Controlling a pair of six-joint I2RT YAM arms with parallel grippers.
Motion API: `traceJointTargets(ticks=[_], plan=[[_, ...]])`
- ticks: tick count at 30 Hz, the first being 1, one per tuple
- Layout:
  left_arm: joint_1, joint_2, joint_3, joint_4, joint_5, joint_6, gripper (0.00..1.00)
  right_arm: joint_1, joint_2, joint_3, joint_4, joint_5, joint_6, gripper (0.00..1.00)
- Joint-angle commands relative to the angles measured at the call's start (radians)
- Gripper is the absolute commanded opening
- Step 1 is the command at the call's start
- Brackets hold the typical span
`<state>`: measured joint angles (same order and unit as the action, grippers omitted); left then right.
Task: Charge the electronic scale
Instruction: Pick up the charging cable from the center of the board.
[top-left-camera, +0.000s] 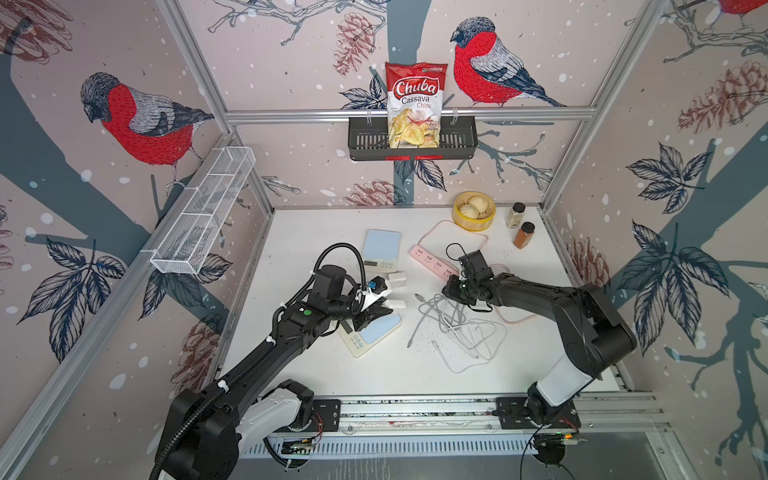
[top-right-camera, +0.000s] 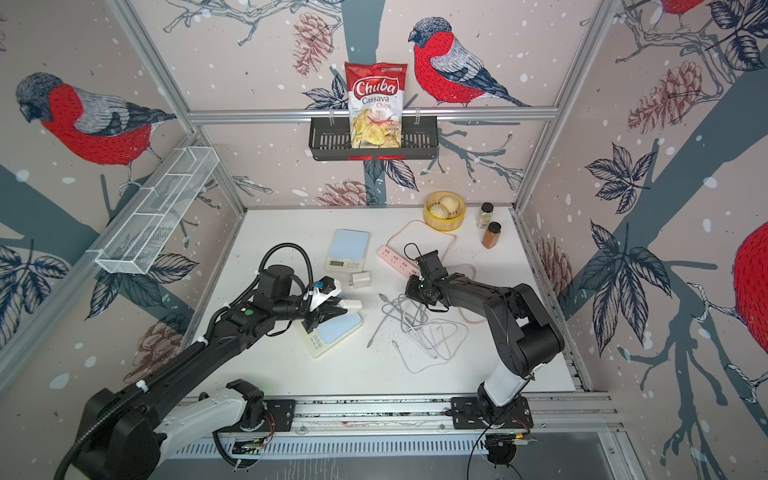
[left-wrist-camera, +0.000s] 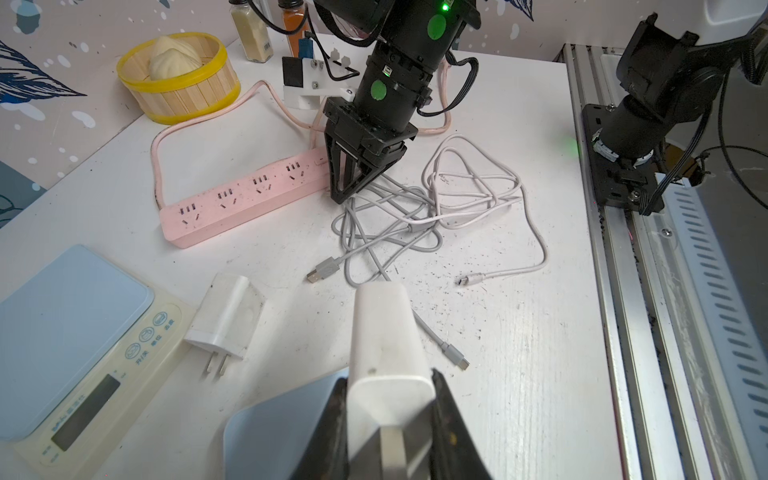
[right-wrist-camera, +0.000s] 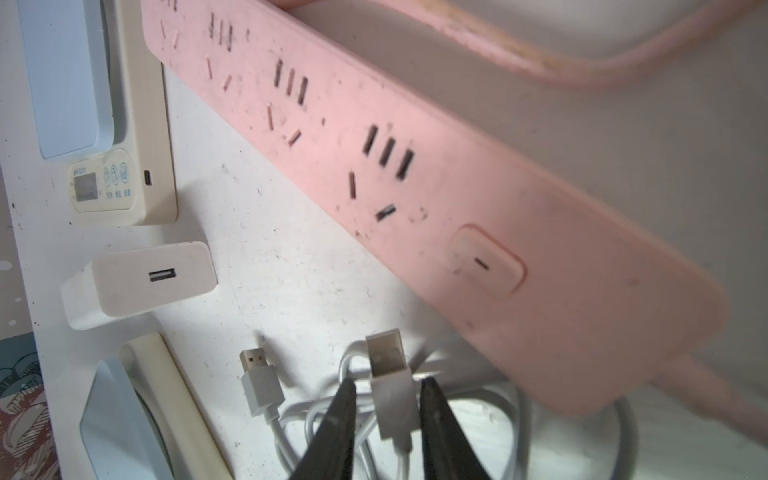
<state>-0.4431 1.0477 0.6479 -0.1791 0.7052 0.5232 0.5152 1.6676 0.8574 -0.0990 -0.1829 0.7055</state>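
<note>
Enclosure: three walls in pinkish wallpaper (top-left-camera: 291, 62) with red-breasted birds (top-left-camera: 145, 124), pine cones and dark branches. Aluminium extrusion frame (top-left-camera: 291, 114) at the corners and across the far wall. Black slotted basket (top-left-camera: 365, 141) hangs on the far crossbar, white wire-mesh basket (top-left-camera: 203, 212) on the left-wall bar. White counter (top-left-camera: 374, 374), dark specks right of centre. Slotted rail (top-left-camera: 415, 409) along the near edge, vent grille (top-left-camera: 395, 449) just nearer. Light even, shadows soft.

Both top views high, looking down over whole table (top-left-camera: 316, 374), wrist views close, sharing power strip (left-wrist-camera: 249, 195)
</note>
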Motion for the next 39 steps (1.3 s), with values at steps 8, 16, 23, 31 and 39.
traceJointTargets(ticks=[8, 16, 23, 31, 39], plan=[[0.0, 0.0, 0.001, 0.021, 0.016, 0.015, 0.0, 0.006, 0.036, 0.017, -0.027, 0.022, -0.046, 0.24], [0.0, -0.018, 0.002, 0.018, 0.028, 0.021, 0.0, 0.031, -0.028, 0.031, -0.069, 0.043, -0.13, 0.1], [0.013, -0.062, 0.013, 0.035, 0.067, -0.024, 0.0, 0.194, -0.207, 0.104, -0.206, 0.233, -0.41, 0.09], [0.06, -0.122, 0.129, -0.025, 0.149, -0.169, 0.0, 0.473, -0.445, 0.086, -0.238, 0.464, -0.847, 0.08], [0.096, -0.115, 0.241, -0.158, 0.21, -0.349, 0.0, 0.715, -0.668, -0.072, -0.048, 0.632, -1.177, 0.06]])
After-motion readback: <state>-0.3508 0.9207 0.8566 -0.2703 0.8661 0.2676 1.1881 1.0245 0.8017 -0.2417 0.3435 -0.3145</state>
